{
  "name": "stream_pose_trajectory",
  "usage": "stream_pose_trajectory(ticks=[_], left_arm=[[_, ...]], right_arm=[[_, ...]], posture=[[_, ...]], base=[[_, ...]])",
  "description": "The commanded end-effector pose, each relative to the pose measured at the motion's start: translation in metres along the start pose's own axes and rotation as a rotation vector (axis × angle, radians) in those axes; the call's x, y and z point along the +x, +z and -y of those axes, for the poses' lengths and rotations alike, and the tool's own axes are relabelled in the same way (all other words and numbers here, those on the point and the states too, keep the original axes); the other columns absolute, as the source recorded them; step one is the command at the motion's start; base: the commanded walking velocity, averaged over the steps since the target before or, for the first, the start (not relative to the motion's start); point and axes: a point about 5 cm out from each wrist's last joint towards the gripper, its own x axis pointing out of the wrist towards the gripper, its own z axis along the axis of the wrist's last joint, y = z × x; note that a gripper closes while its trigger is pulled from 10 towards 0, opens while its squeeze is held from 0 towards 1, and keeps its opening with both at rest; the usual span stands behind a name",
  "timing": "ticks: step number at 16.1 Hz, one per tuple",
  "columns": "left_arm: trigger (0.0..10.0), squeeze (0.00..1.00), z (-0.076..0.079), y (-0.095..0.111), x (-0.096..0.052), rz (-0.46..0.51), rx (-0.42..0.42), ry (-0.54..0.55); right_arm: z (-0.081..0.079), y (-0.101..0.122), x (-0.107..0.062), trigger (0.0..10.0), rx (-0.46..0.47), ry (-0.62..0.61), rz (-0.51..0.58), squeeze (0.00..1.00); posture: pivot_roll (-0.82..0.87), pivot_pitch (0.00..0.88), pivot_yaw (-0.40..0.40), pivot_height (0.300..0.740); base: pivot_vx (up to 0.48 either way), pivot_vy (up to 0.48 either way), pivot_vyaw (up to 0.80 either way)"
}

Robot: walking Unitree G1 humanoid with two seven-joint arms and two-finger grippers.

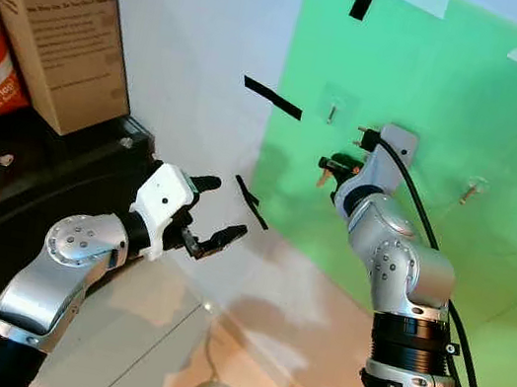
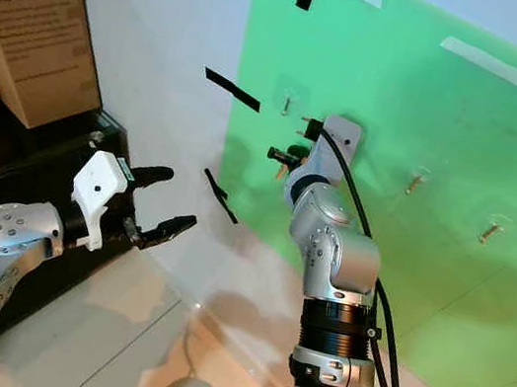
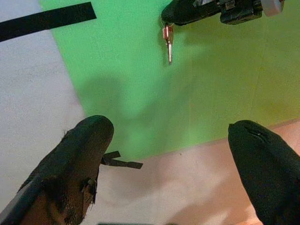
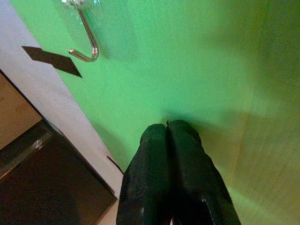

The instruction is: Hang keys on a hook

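Pinched together, the right gripper's (image 1: pixel 328 165) fingers (image 4: pixel 161 154) hold a key (image 3: pixel 168 41) that hangs below them against the green wall (image 1: pixel 457 88), just below and right of the nearest hook (image 1: pixel 333 110); the left gripper (image 1: pixel 220 215) hovers lower left, near the white wall (image 1: pixel 206 34), jaws spread wide and empty.

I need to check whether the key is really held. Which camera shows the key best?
The left wrist view: the key hangs in plain sight from the shut right end effector against the green board. In the head views it is a tiny sliver; in the right wrist view the fingers hide it.
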Motion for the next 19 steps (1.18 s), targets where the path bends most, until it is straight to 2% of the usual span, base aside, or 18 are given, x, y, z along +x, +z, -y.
stream_pose_trajectory(ticks=[1, 3, 4, 9, 15, 19], left_arm=[[10.0, 0.0, 0.001, 0.005, 0.001, 0.013, 0.029, -0.012], [10.0, 0.0, 0.0, 0.005, 0.001, 0.013, 0.032, -0.011], [10.0, 0.0, 0.0, 0.005, 0.001, 0.014, 0.033, -0.01], [10.0, 0.0, 0.0, 0.006, 0.002, 0.013, 0.038, -0.019], [10.0, 0.0, 0.0, 0.006, 0.002, 0.013, 0.041, -0.022], [10.0, 0.0, 0.0, 0.006, 0.002, 0.012, 0.042, -0.022]], right_arm=[[0.001, 0.0, -0.002, 10.0, 0.008, -0.001, -0.006, 0.0], [-0.002, 0.004, -0.003, 10.0, 0.02, 0.027, 0.012, 0.0], [-0.009, 0.012, -0.005, 10.0, 0.025, 0.081, 0.05, 0.0], [-0.02, 0.037, -0.01, 10.0, 0.08, 0.131, 0.176, 0.0], [-0.023, 0.046, -0.006, 10.0, 0.107, 0.125, 0.216, 0.0], [-0.026, 0.045, -0.003, 10.0, 0.091, 0.134, 0.195, 0.0]], posture=[[-0.02, 0.0, -0.072, 0.74], [-0.02, 0.0, -0.071, 0.74], [-0.02, 0.0, -0.07, 0.74], [-0.02, 0.0, -0.063, 0.74], [-0.02, 0.0, -0.063, 0.74], [-0.02, 0.0, -0.068, 0.74]], base=[[0.0, 0.0, 0.0], [0.0, 0.0, 0.0], [0.0, 0.0, 0.0], [0.0, 0.0, 0.0], [0.0, 0.0, 0.0], [0.0, 0.0, 0.0]])
